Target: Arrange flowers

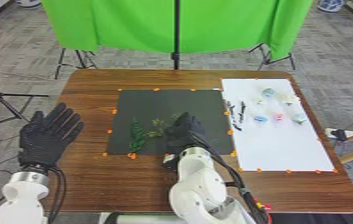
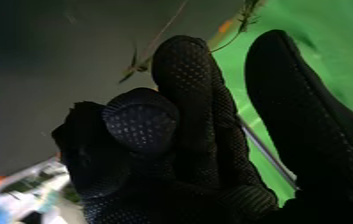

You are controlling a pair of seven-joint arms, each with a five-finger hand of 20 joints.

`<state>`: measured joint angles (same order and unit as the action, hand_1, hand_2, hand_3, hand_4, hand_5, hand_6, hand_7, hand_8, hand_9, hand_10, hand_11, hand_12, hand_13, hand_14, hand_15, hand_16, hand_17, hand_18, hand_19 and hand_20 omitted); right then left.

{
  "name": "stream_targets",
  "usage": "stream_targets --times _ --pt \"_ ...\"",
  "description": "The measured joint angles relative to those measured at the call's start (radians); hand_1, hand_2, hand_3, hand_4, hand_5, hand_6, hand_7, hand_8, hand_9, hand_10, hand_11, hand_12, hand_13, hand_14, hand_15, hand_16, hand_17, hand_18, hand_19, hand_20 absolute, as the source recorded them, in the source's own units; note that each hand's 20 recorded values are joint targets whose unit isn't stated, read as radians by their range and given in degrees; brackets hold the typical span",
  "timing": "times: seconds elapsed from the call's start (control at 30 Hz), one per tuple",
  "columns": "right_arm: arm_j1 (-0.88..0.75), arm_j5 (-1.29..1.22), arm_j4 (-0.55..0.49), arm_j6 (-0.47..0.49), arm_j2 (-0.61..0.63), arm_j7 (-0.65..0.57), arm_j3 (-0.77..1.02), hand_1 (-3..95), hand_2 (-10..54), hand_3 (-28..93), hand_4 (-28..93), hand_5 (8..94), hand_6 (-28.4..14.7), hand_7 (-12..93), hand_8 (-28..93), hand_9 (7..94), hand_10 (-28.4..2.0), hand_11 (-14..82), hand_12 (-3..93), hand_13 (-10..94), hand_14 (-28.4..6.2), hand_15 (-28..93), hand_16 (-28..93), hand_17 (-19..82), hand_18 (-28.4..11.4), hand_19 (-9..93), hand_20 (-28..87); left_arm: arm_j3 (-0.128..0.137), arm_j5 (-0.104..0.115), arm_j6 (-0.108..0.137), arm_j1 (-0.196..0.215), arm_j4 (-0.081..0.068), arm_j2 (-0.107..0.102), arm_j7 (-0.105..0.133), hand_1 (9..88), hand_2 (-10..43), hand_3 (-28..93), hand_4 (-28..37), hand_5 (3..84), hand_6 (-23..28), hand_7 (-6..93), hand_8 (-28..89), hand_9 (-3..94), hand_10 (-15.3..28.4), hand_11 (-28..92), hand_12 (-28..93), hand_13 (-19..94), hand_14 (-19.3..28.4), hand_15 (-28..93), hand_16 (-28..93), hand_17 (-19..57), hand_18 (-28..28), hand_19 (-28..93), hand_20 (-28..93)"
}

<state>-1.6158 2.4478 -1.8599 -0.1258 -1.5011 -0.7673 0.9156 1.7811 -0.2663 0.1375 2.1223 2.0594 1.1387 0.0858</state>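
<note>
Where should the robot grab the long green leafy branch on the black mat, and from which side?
Probably at the leafy branch's end nearest the robot, coming down from above, with fingers closing from its left and right. It lies flat on the black mat, long away from the robot but narrow across, so pinching across it should work best.

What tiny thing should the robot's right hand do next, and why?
I think the right hand should probably ease over to the thin green sprig and pinch it. The sprig lies on the black mat, right beside that hand, and the thumb stands apart from the fingers, with nothing pinched between them.
</note>
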Motion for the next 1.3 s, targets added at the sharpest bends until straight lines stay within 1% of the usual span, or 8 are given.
stream_targets --times 0.3,0.37,0.43,0.57,0.7,0.9,1.1,1.3 --pt "-0.022 0.031 -0.062 0.066 0.039 0.031 0.033 48.2 -9.5 75 -23 72.8 -7.6 14 2 87.4 -14.0 39.4 29.9 82 -11.7 64 41 56 -24.1 93 55 0.018 0.016 -0.001 0.024 0.008 0.021 0.014 25.9 16.2 73 -28.3 47.9 7.2 16.1 -10 42.0 14.7 24 13 32 16.5 44 -6 -5.1 16.9 43 18" --pt "-0.026 0.019 -0.069 0.104 0.042 0.034 0.041 47.9 -9.5 76 -23 72.6 -7.6 14 2 84.4 -15.9 37.4 29.7 77 -13.8 66 41 55 -24.3 93 55 0.02 0.02 0.0 0.027 0.009 0.023 0.016 25.9 16.2 73 -28.3 47.9 7.2 16.0 -10 42.1 14.7 24 13 32 16.5 44 -6 -5.1 16.9 43 18" --pt "-0.032 0.022 -0.07 0.122 0.046 0.047 0.042 46.6 -9.5 77 -23 72.4 -8.1 15 1 77.3 -19.5 32.6 26.3 68 -17.4 69 39 52 -25.0 93 54 0.02 0.022 0.0 0.028 0.009 0.026 0.017 25.9 16.3 73 -28.3 47.9 7.2 16.1 -10 42.1 14.7 23 13 32 16.6 44 -6 -5.1 16.9 43 18" --pt "-0.044 0.146 -0.056 0.148 0.05 0.087 0.046 46.4 -9.3 77 -23 72.0 -8.7 15 1 73.3 -21.0 30.2 23.6 65 -18.6 70 38 50 -25.5 93 54 0.022 0.023 0.0 0.028 0.009 0.031 0.017 26.0 16.4 73 -28.3 48.0 7.4 16.0 -10 42.1 14.8 24 13 32 16.5 44 -6 -5.1 16.9 43 17" --pt "-0.049 0.251 -0.048 0.237 0.049 0.095 0.069 49.0 -9.5 76 -24 71.8 -9.1 16 3 69.7 -21.6 29.9 23.1 62 -19.1 71 37 48 -25.7 93 54 0.024 0.023 0.001 0.03 0.009 0.033 0.017 26.0 16.6 73 -28.3 48.0 7.4 16.1 -10 42.0 15.0 24 13 32 16.5 44 -6 -5.2 16.9 43 17" --pt "-0.053 0.253 -0.027 0.289 0.049 0.107 0.085 54.1 -9.5 74 -25 76.0 -9.2 16 7 72.7 -20.3 25.5 27.8 62 -18.9 71 36 47 -25.9 93 53 0.023 0.022 0.001 0.031 0.009 0.035 0.015 26.1 16.7 73 -28.3 47.9 7.5 16.0 -10 42.1 15.2 23 13 32 16.4 44 -6 -5.3 17.0 43 17" --pt "-0.057 0.211 -0.052 0.342 0.05 0.109 0.082 55.6 -9.5 73 -25 79.2 -7.1 20 10 78.5 -17.5 22.2 35.2 66 -17.4 70 35 46 -26.2 93 52 0.022 0.022 0.0 0.031 0.009 0.035 0.013 26.0 16.8 73 -28.3 47.8 7.6 16.2 -10 42.1 15.1 24 13 33 16.2 44 -6 -5.2 16.9 43 17" --pt "-0.061 0.153 -0.087 0.395 0.058 0.109 0.058 56.1 -9.5 74 -25 79.8 -6.9 21 11 79.5 -17.4 21.2 36.6 67 -17.0 70 35 46 -26.4 93 51 0.022 0.022 -0.001 0.031 0.009 0.034 0.011 25.9 16.8 73 -28.3 47.8 7.6 16.4 -10 42.2 14.9 24 13 33 16.2 44 -5 -5.2 17.0 43 17"
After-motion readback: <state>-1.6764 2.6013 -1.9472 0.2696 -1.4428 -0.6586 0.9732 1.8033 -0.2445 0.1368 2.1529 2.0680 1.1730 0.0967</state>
